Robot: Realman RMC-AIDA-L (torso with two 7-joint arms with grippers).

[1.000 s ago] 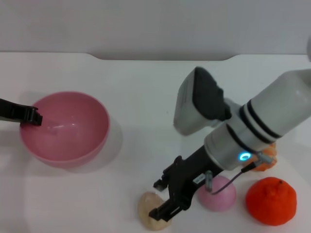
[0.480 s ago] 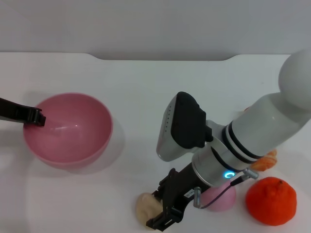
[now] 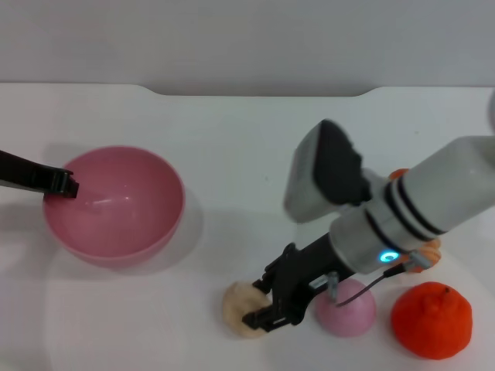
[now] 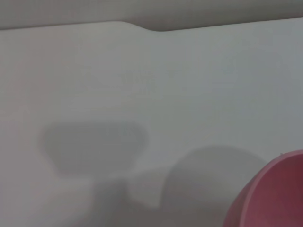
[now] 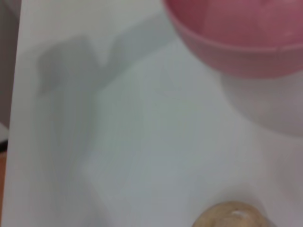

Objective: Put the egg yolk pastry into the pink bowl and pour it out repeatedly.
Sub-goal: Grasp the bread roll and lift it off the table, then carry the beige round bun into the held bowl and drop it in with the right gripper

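Note:
The pink bowl (image 3: 131, 224) stands upright at the left of the white table. My left gripper (image 3: 63, 185) is shut on its left rim. A part of the bowl's wall (image 4: 279, 194) shows in the left wrist view. The egg yolk pastry (image 3: 238, 308), a pale beige lump, is near the table's front edge. My right gripper (image 3: 264, 303) is closing on its right side, one black finger behind it and one in front. In the right wrist view the pastry (image 5: 229, 216) shows at the picture's edge, with the bowl (image 5: 236, 42) farther off.
A small smooth pink ball (image 3: 352, 313) lies just right of the pastry, under my right arm. An orange fruit (image 3: 431, 318) sits at the front right. Another orange item (image 3: 424, 255) is partly hidden behind the arm. Bare white table lies between bowl and pastry.
My right arm dipped toward the front edge, then drew back. The pastry now sits a little farther from the front edge, between the fingers. The bowl has shifted slightly right.

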